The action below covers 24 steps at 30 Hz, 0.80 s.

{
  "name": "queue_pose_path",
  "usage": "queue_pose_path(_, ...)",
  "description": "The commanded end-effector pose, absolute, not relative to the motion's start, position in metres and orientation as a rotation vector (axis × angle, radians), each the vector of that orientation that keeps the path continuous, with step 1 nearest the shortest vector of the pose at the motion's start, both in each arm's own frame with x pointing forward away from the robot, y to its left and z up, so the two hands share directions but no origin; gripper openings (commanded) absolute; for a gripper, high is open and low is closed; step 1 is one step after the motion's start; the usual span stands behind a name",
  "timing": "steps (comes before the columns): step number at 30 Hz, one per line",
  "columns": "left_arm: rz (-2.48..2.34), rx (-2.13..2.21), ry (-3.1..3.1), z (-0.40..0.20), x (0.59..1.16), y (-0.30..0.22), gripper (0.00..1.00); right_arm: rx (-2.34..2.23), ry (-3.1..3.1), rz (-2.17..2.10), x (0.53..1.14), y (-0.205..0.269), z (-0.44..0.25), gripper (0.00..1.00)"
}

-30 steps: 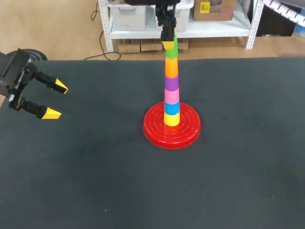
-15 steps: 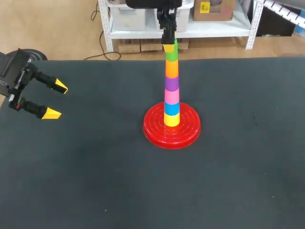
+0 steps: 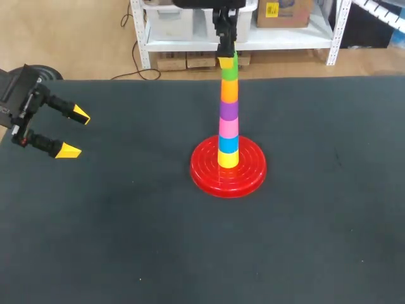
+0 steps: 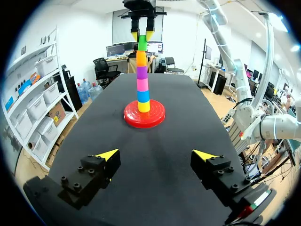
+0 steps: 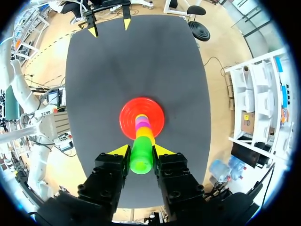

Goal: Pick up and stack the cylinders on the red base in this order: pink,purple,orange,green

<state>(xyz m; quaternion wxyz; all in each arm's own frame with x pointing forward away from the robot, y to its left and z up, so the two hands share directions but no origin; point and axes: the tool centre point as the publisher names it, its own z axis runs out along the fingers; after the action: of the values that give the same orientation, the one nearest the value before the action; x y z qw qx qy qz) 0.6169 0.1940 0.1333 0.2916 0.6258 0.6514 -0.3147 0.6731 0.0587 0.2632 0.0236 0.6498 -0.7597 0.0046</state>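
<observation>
A tower stands on the red base (image 3: 209,177): yellow, blue, pink (image 3: 228,128), purple (image 3: 228,111), orange (image 3: 228,90), with the green cylinder (image 3: 230,69) on top. My right gripper (image 3: 226,60) comes down from above and is shut on the green cylinder (image 5: 141,160), one yellow-tipped finger on either side of it. In the right wrist view the base (image 5: 128,113) lies straight below the gripper (image 5: 142,151). My left gripper (image 3: 74,133) hovers open and empty at the table's left edge, far from the tower (image 4: 142,70).
The dark table (image 3: 316,221) holds nothing besides the base and its tower. Bare tabletop stretches between my left gripper (image 4: 155,154) and the red base (image 4: 131,115).
The right gripper and the green cylinder have shifted slightly to the right, so the tower's top stands straighter. The left arm has not moved.
</observation>
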Motion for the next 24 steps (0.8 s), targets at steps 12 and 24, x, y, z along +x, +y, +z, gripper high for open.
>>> queue_pose_path(12,-0.837,1.667,1.731,0.1324,0.6161,0.1948,1.00,1.999,-2.282,-0.067,0.6793,0.0607,0.2571,0.00)
queue_pose_path(24,-0.837,1.667,1.731,0.1324,0.6161,0.1948,1.00,1.992,-2.277,-0.070,0.6766,0.0585,0.2521,0.00)
